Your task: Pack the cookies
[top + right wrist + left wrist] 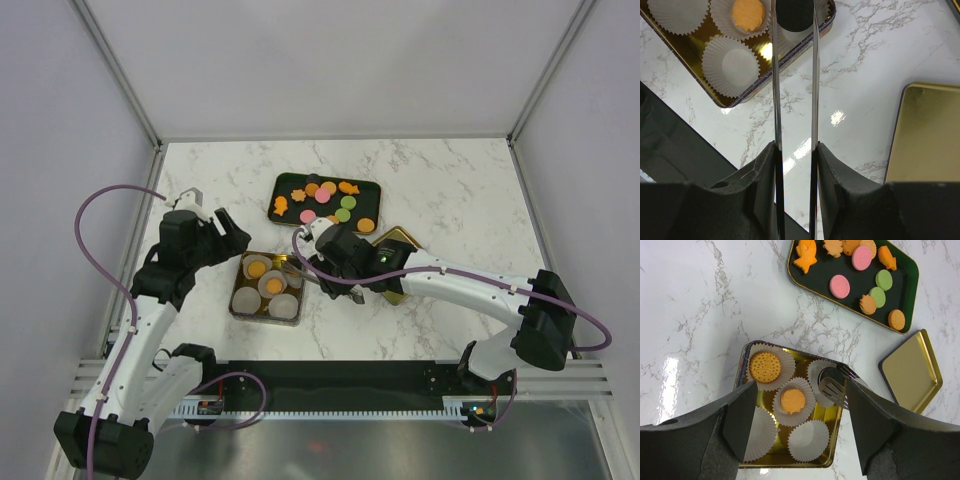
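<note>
The cookies (325, 200) lie on a dark tray (287, 184): orange, pink and green, also in the left wrist view (840, 286). A gold tin (240, 308) holds white paper cups. Two cups hold orange cookies (765, 366) (792, 401). My right gripper (322, 258) is shut on metal tongs (776, 90). The tong tips pinch a dark round piece (795, 15) over a cup at the tin's right side (829, 376). My left gripper (801, 385) is open and empty, hovering above the tin.
The tin's gold lid (400, 240) lies on the marble to the right of the tin, under my right arm (910, 372). Two empty cups (808, 440) (760, 432) fill the tin's near side. White walls enclose the table.
</note>
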